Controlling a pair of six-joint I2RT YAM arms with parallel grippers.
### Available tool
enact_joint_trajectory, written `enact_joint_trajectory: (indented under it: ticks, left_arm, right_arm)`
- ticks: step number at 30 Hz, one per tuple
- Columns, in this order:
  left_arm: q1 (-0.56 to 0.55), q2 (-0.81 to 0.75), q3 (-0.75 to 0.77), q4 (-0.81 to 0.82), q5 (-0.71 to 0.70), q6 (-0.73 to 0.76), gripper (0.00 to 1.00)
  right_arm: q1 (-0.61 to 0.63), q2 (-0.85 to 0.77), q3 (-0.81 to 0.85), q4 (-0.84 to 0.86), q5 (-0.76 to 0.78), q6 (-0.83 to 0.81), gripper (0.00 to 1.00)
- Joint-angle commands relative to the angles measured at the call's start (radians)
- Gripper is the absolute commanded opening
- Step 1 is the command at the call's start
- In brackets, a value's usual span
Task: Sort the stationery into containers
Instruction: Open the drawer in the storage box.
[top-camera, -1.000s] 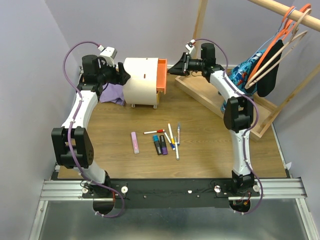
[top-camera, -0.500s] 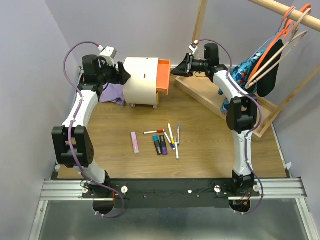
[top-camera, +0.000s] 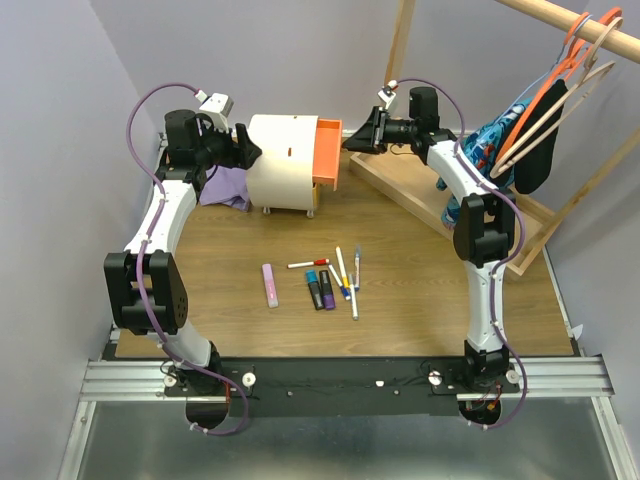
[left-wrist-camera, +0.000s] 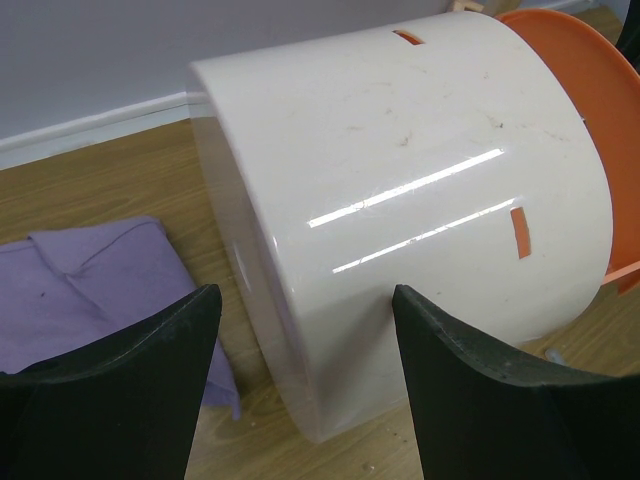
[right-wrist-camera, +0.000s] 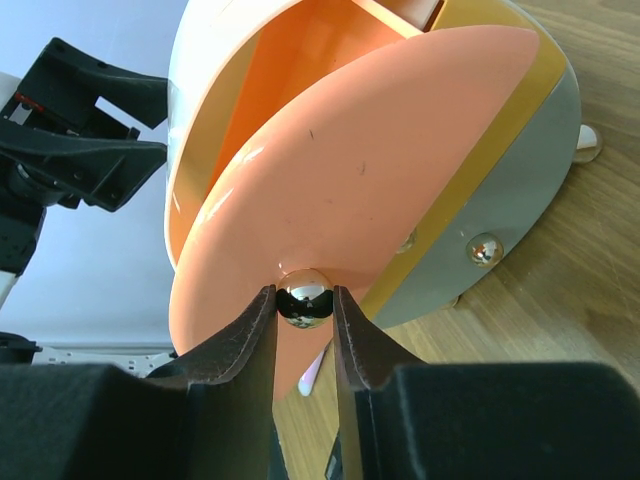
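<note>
The cream-white chest (top-camera: 283, 160) stands at the back, its top orange drawer (top-camera: 327, 152) pulled part way out to the right. My right gripper (right-wrist-camera: 304, 293) is shut on that drawer's shiny knob (right-wrist-camera: 305, 298). My left gripper (left-wrist-camera: 305, 310) is open at the chest's rear edge (left-wrist-camera: 400, 200), its fingers either side of it. The stationery lies mid-table: a pink bar (top-camera: 270, 285), a red-capped pen (top-camera: 307, 263), a dark blue marker (top-camera: 314, 290), a purple marker (top-camera: 327, 289) and thin white pens (top-camera: 344, 272).
A purple cloth (top-camera: 228, 187) lies left of the chest, under my left arm. The clothes rack's wooden tray (top-camera: 405, 185) sits at the back right, with hangers (top-camera: 560, 80) and a blue garment (top-camera: 488, 150) behind my right arm. A lower knob (right-wrist-camera: 485, 248) shows beside the held one.
My right gripper has moved a little to the right with the knob, drawing the orange drawer further out. The left arm and the stationery have not moved.
</note>
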Motion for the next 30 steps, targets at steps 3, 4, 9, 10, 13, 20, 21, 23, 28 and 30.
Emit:
enact_joint_trajectory:
  ticks: [3,4,9,10,13,20,21,23,28,30]
  left_arm:
    - [-0.003,0.002,-0.009,0.014,-0.008,0.001,0.78]
    - [-0.003,0.002,-0.01,0.014,-0.008,0.001,0.78]
    - [-0.003,0.0,-0.007,0.012,-0.008,0.004,0.78]
    - [-0.003,-0.003,-0.009,0.011,-0.008,0.004,0.78]
    - [-0.032,-0.006,-0.01,0.008,-0.008,0.005,0.78]
    - [-0.04,-0.009,-0.007,0.005,-0.01,0.009,0.78]
    - [-0.04,-0.009,-0.007,0.003,-0.01,0.009,0.78]
    - [-0.04,-0.009,-0.006,0.003,-0.013,0.009,0.78]
    - [-0.04,-0.007,-0.006,0.006,-0.011,0.007,0.78]
    - [-0.04,-0.007,-0.007,0.006,-0.011,0.009,0.78]
  right_arm:
    - [-0.019,-0.012,0.004,-0.063,0.038,-0.042,0.27]
    - [-0.019,-0.012,0.004,-0.063,0.039,-0.042,0.26]
    - [-0.019,-0.021,0.012,-0.056,0.047,-0.04,0.2]
    - [-0.02,-0.02,0.016,-0.048,0.047,-0.037,0.2]
    - [-0.019,0.003,0.068,-0.039,0.058,-0.03,0.19]
    - [-0.02,0.019,0.101,-0.048,0.075,-0.037,0.2]
    - [-0.02,0.014,0.094,-0.046,0.07,-0.036,0.2]
    - [-0.02,0.006,0.075,-0.045,0.064,-0.031,0.21]
    - [-0.02,-0.003,0.055,-0.065,0.071,-0.037,0.43]
    - [-0.02,-0.006,0.05,-0.065,0.072,-0.04,0.5]
